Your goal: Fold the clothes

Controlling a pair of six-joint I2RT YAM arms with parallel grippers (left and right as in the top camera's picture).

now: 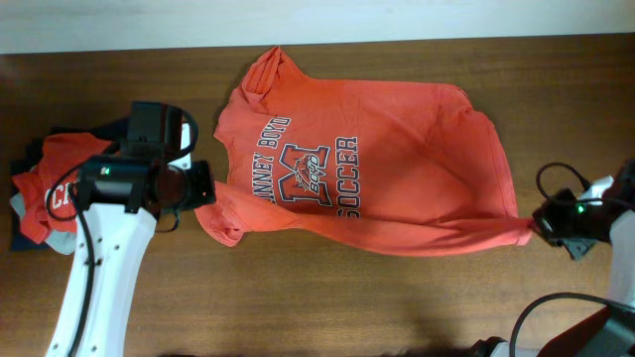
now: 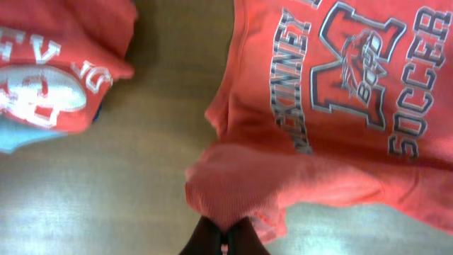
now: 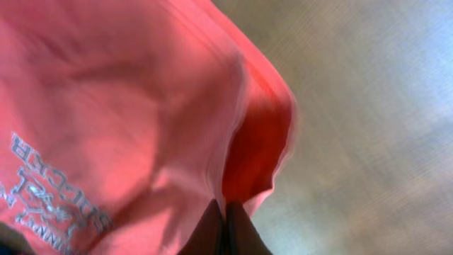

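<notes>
With left gripper [image 2: 225, 239] clamped on the sleeve [image 2: 237, 180] and right gripper [image 3: 225, 228] clenched on the hem corner [image 3: 256, 152] of the shirt [image 1: 407, 164] spread print-up on the table [image 1: 298, 307], lift both evenly, carrying the taut edge over the lettering [image 1: 316, 171].

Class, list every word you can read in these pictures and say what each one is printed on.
"CKINNEY BOYD": arched across the chest of the T-shirt; the first letters are lost in a crease.
"M": the large letter in the middle of the chest, with a small "BOYD" across it.
"SOCCER": under the M.
White letters on the folded red shirt: partly hidden, unreadable.
</notes>
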